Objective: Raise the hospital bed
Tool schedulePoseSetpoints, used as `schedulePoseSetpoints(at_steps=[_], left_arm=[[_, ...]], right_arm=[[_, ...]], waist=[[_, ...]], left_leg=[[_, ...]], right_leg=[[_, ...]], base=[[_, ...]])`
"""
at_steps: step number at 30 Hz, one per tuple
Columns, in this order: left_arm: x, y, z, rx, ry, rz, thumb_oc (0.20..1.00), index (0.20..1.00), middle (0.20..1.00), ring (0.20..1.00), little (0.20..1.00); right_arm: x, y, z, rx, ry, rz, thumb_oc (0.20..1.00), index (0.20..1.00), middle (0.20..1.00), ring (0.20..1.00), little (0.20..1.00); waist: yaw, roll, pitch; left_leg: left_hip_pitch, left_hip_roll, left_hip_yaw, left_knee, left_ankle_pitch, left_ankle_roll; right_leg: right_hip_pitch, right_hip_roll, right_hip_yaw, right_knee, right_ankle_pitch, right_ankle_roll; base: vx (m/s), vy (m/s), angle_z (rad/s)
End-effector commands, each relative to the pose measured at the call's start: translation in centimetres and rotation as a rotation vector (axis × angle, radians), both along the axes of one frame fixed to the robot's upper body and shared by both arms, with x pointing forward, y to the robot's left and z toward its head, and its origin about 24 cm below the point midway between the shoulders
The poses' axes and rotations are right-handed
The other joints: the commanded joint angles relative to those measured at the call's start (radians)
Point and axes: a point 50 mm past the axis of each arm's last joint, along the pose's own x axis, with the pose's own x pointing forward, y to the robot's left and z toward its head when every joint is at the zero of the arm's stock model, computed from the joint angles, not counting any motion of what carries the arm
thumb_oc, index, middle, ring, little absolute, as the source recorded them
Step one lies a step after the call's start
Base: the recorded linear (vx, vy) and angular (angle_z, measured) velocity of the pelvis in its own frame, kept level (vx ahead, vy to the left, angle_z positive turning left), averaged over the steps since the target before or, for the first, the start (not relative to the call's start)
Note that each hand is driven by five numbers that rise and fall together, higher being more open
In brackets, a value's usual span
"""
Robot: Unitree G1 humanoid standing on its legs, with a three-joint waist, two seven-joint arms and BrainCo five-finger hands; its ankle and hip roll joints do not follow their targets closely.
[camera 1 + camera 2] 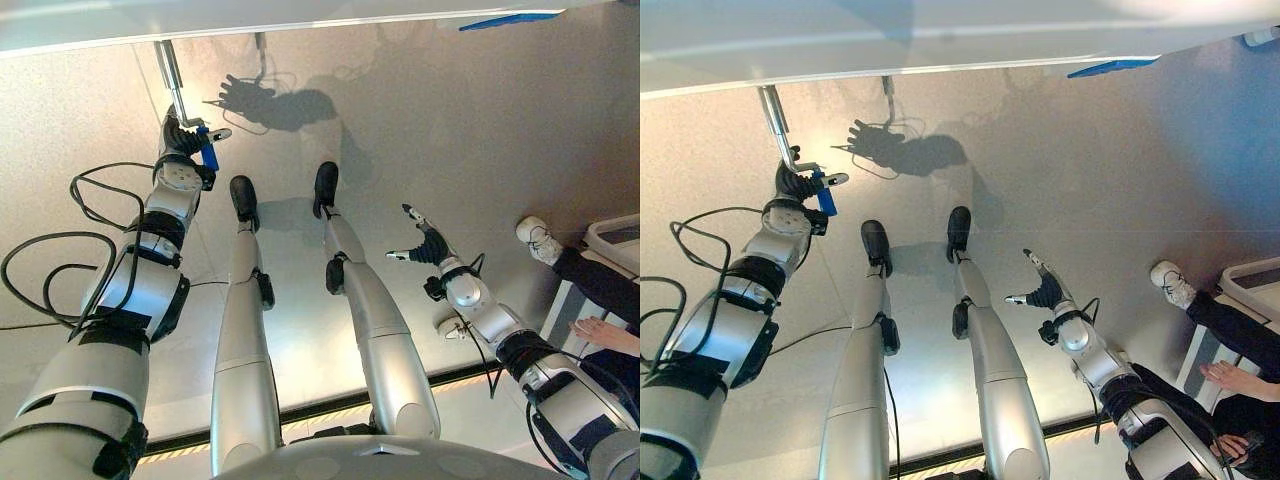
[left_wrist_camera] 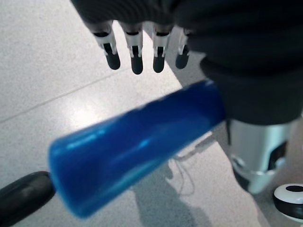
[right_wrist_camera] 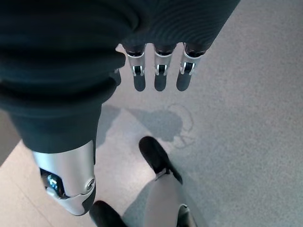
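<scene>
Upper left of the frame, the left hand [image 1: 182,137] is open beside the blue crank handle [image 1: 208,150] under the bed [image 1: 200,20]; the loose wrap could slip off mid-turn. The right hand [image 1: 428,243] hangs relaxed.

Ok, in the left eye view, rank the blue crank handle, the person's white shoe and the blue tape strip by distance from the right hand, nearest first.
From the right hand, which is open and holds nothing:
1. The person's white shoe, on the floor to its right.
2. The blue crank handle, across at the left hand.
3. The blue tape strip, at the top right edge.
</scene>
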Motion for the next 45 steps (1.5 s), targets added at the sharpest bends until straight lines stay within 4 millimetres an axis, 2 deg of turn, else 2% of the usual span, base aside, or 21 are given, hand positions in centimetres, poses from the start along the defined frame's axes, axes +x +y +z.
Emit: schedulePoseSetpoints(at_steps=[1, 11, 19, 29, 45], left_arm=[[-0.8, 1.1, -2.0, -0.016, 0.062, 0.049, 1.0, 1.0, 1.0, 1.0, 1.0], [-1.5, 1.7, -3.9, -0.051, 0.11, 0.066, 1.0, 1.0, 1.0, 1.0, 1.0], [-1.9, 1.0, -5.7, -0.085, 0.15, 0.044, 1.0, 1.0, 1.0, 1.0, 1.0], [-2.6, 1.0, -7.4, -0.111, 0.19, 0.043, 1.0, 1.0, 1.0, 1.0, 1.0], [-2.6, 1.0, -7.4, -0.115, 0.183, 0.045, 1.0, 1.0, 1.0, 1.0, 1.0]], right_arm=[[-1.2, 0.1, -0.4, -0.017, -0.006, 0.054, 1.0, 1.0, 1.0, 1.0, 1.0], [-1.2, 0.2, -0.1, -0.008, -0.021, 0.055, 1.0, 1.0, 1.0, 1.0, 1.0], [-1.2, 0.2, 0.2, -0.008, -0.033, 0.057, 1.0, 1.0, 1.0, 1.0, 1.0], [-1.2, 0.2, 0.1, -0.014, -0.029, 0.058, 1.0, 1.0, 1.0, 1.0, 1.0], [-1.3, 0.1, 0.1, -0.011, -0.032, 0.05, 1.0, 1.0, 1.0, 1.0, 1.0]], waist=[[0.0, -0.004, -0.018], [0.005, -0.008, -0.017], [0.012, -0.008, -0.009], [0.017, -0.011, 0.001], [0.02, -0.017, 0.014]], left_leg=[[0.024, -0.029, -0.004, -0.019, -0.038, 0.043], [0.016, -0.028, -0.005, -0.016, -0.037, 0.045], [0.025, -0.027, -0.005, -0.02, -0.031, 0.044], [0.044, -0.029, -0.005, -0.031, -0.025, 0.041], [0.057, -0.029, -0.009, -0.043, -0.016, 0.039]], right_leg=[[0.013, -0.004, 0.015, 0.032, 0.006, 0.156], [0.002, -0.004, 0.012, 0.037, 0.003, 0.156], [0.008, -0.003, 0.006, 0.041, 0.005, 0.154], [0.027, 0.0, 0.003, 0.029, 0.011, 0.152], [0.035, 0.003, 0.0, 0.021, 0.015, 0.152]], base=[[0.0, 0.0, 0.0], [0.0, 0.0, 0.0], [0.0, 0.0, 0.0], [0.0, 0.0, 0.0], [0.0, 0.0, 0.0]])
